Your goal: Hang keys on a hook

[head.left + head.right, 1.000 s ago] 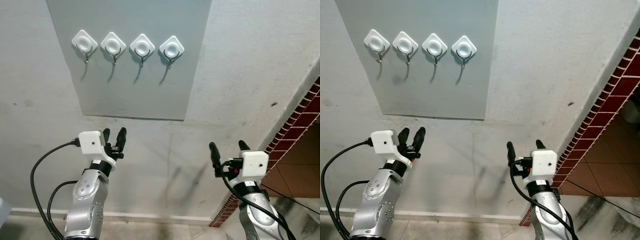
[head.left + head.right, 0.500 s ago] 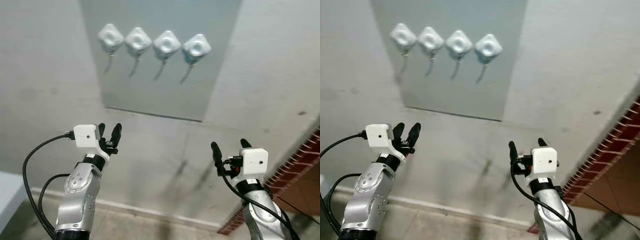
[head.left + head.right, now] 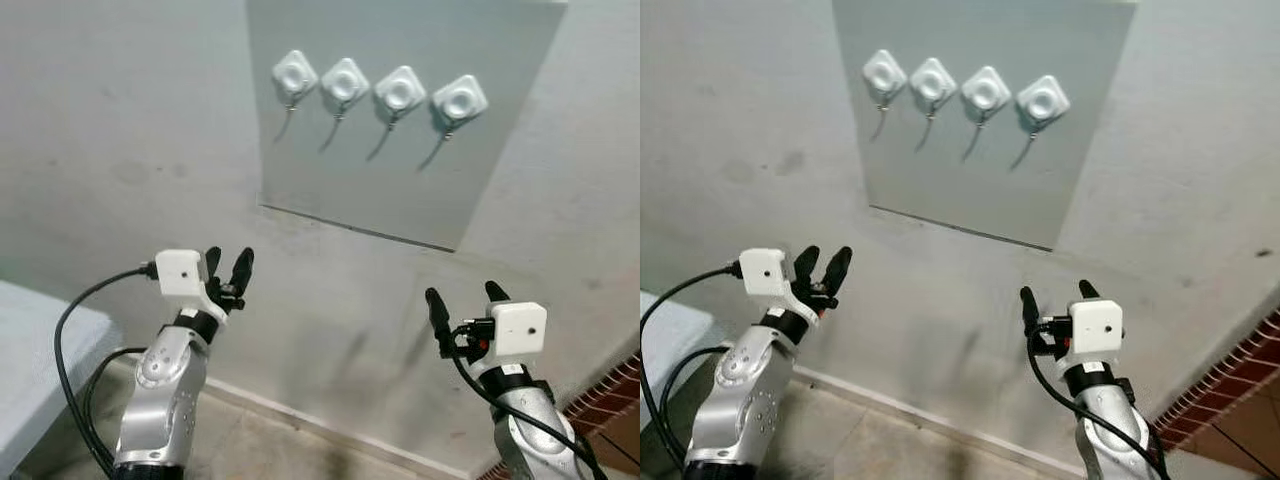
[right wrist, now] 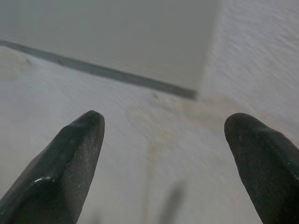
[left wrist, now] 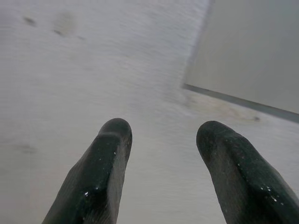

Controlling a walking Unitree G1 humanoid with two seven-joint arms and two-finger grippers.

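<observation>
Both grippers are raised in front of the wall with nothing in them: the left gripper (image 3: 227, 268) has its two black fingers a little apart, the right gripper (image 3: 463, 303) spread wider, and between either pair I see only bare plaster. Beyond them, higher on the wall, hangs a grey panel (image 3: 400, 170) carrying a row of four white hooks (image 3: 378, 88), every one of them empty. No keys are anywhere to be seen (neither held nor hung), so the job looks to be at its very start, or the keys have yet to be fetched. My guess is that the next move calls for finding and picking up the keys, then lifting them well up to one of those hooks. Compared with a second ago the whole scene has slid to the right, so the head has turned left; a pale surface (image 3: 30, 370) now shows at the left edge, and the brick (image 3: 615, 405) at the right has nearly gone.
</observation>
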